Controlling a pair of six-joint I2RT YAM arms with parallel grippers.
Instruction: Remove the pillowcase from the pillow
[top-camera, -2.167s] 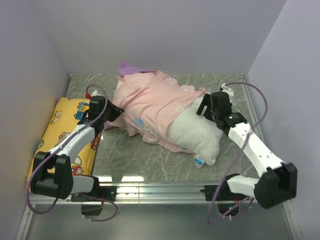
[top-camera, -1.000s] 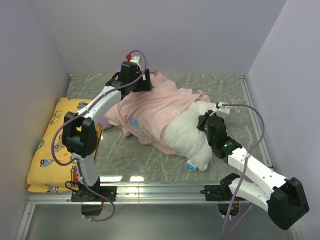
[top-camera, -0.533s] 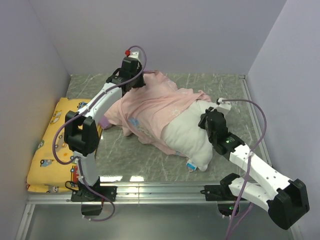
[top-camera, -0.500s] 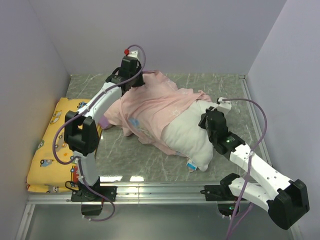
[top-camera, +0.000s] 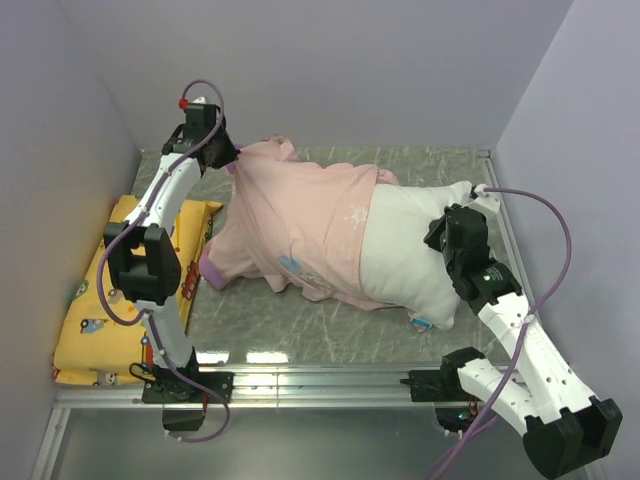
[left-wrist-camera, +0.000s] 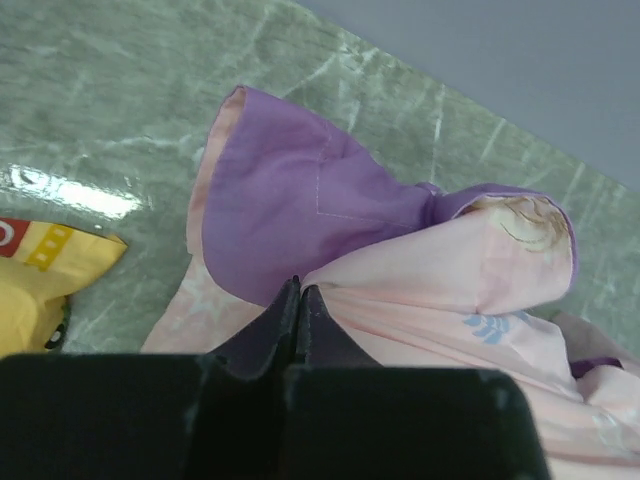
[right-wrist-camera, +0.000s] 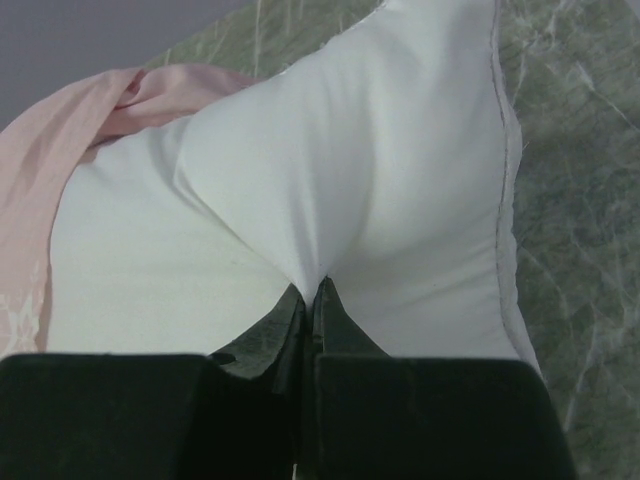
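**Pillowcase** (top-camera: 300, 225): pale inside outward, drawn flat across mid-counter (top-camera: 300, 320). Its purple far corner is pinched tight in the left fingers (left-wrist-camera: 298, 305).

**Left fingers:** since half a second ago, swung from far-centre out toward the far-left corner, stretching the cover.

**Pillow** (top-camera: 415, 255): right of centre. More white is bared than before; the left part is still sleeved.

**Right fingers** (right-wrist-camera: 312, 305): clamped on a fold of bare pillow, anchoring it.

**Judgement:** the peel is advancing, roughly half remaining.

**Yellow vehicle-print cushion** (top-camera: 100, 300): at the left edge.

Pale pink pillowcase (top-camera: 300, 215) with a white snowflake print and purple edges, centre frame; plain white pillow (top-camera: 410, 255); yellow cushion (top-camera: 95, 300) with cartoon vehicles, lower left; grey-green marbled table (top-camera: 300, 325).
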